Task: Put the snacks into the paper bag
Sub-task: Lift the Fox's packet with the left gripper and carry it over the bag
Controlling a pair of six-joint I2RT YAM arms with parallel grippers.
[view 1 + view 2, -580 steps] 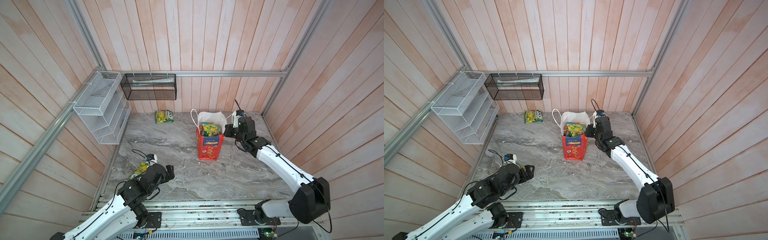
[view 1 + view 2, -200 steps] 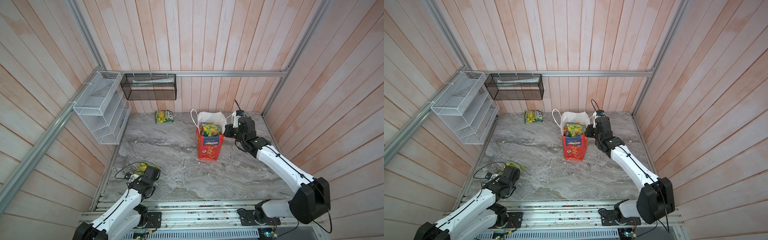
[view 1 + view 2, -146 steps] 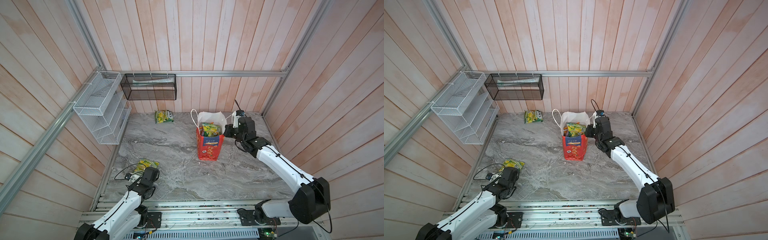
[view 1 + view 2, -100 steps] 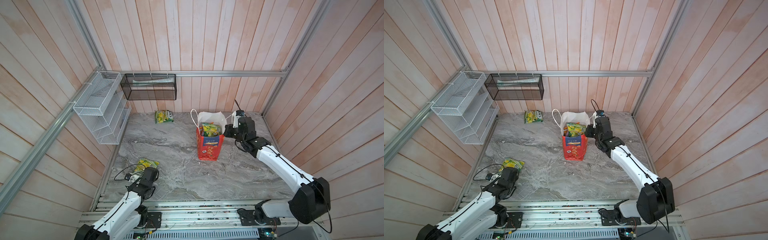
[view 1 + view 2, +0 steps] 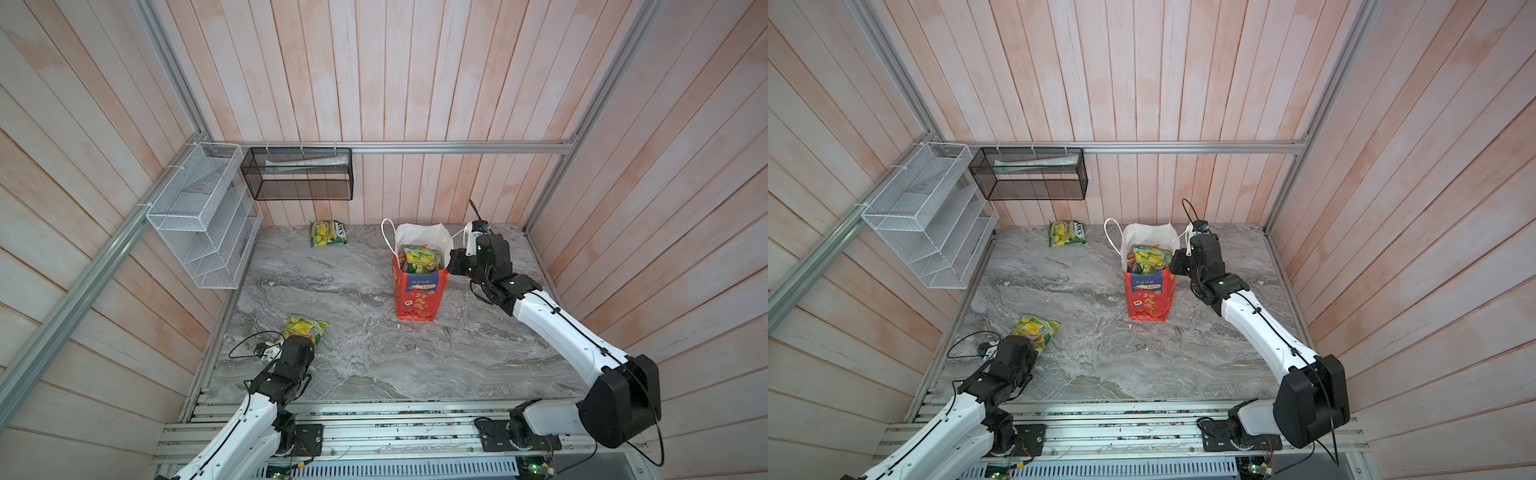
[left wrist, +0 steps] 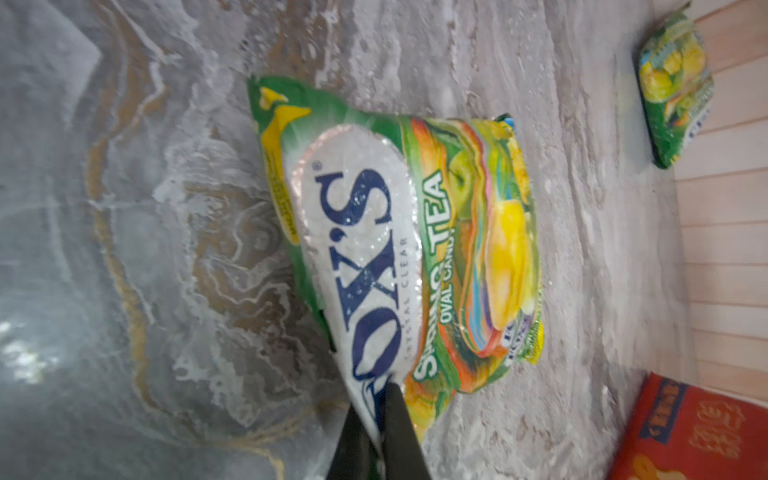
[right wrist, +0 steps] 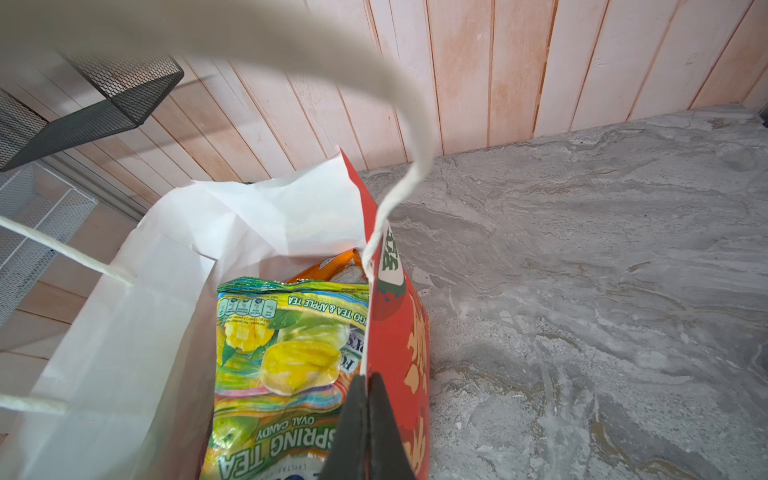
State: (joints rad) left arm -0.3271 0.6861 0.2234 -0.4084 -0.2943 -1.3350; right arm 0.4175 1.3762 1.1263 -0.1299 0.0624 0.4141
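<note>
Left side first: the left claw (image 6: 376,401) is clamped on the corner of a green Fox's packet (image 6: 395,232). It lies on the bench (image 5: 353,365) at the near left corner, well apart from the bag. Best move here, I'd say, is a straight lift until the packet hangs clear, since a corner pinch on glossy film could slip if dragged. Further back, a second packet (image 5: 328,239) waits by the rear wall. On to the bag (image 5: 419,291), upright right of centre, stuffed with packets (image 5: 422,259) up to the rim. The right claw (image 7: 368,384) is closed on the bag's side edge, bracing the mouth. So carry high, come in over the open side, drop edge-first, and mind the cord handle (image 5: 388,241).
</note>
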